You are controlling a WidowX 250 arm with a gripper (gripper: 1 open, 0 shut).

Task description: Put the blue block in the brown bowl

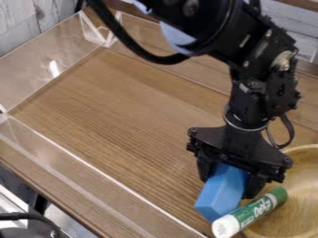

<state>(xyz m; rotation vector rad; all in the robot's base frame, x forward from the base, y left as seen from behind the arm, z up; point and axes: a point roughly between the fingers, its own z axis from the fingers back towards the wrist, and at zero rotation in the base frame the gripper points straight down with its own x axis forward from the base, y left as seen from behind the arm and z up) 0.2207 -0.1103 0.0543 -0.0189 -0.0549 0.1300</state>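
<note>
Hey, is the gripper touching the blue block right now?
Touching. The one camera view shows the gripper straight down over the blue block, its fingers on either side of the block's upper end with no gap visible.

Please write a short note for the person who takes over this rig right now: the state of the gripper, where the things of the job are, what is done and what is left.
Gripper: pointing straight down over the blue block, fingers on either side of its upper end. A firm grip cannot be confirmed from this view.
Blue block: on the wooden table, not lifted, lying next to the white marker with green cap.
Brown bowl: at the right edge of the view, only partly visible; what shows looks empty.
Done: the gripper has reached the block.
Left: secure the grasp, lift, carry right to the bowl, release inside.
</note>
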